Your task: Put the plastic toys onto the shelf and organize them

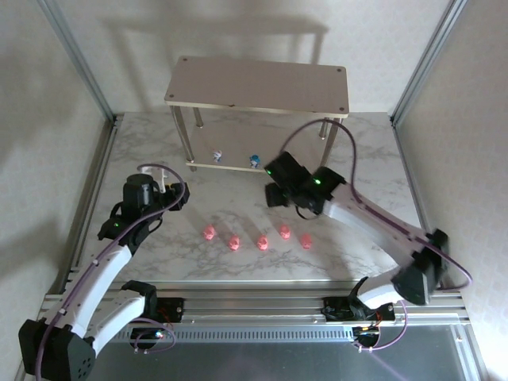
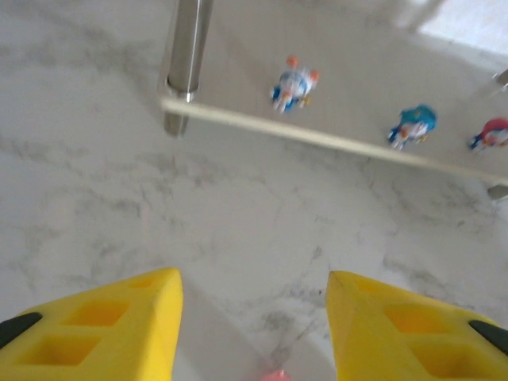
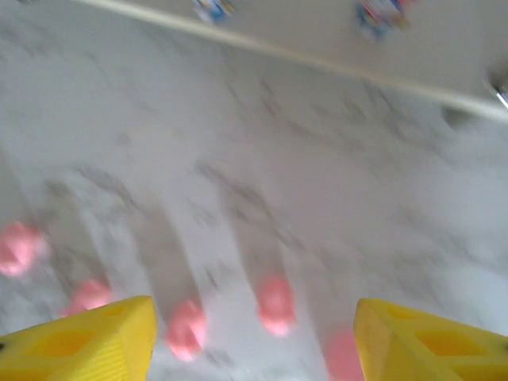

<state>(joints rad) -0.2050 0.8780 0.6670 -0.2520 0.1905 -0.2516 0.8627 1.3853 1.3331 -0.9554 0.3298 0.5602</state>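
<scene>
I work over a white, grey-veined marble tabletop [image 1: 238,210], closed in by pale patterned walls [image 1: 238,32] with slanting metal posts [image 1: 75,55] at the back corners. A metal rail [image 1: 254,305] runs along the near edge, where my arms are bolted.

The shelf [image 1: 258,83] stands at the far side on thin silver legs [image 2: 186,48]. Three white toys [image 2: 294,83] stand along the front of its lower board: one with orange ears nearest the leg, then a blue one, then a red one further right.

Five pink toys [image 1: 262,242] lie in a loose row on the marble, in front of the shelf and between my two arms.

My left gripper [image 2: 252,282] hangs over bare marble, facing the shelf, its yellow fingers apart with nothing between them.

My right gripper [image 3: 252,313] hovers above the pink row, fingers spread wide and empty. Its wrist view is blurred. From above, that arm covers the right part of the lower board's front edge.
</scene>
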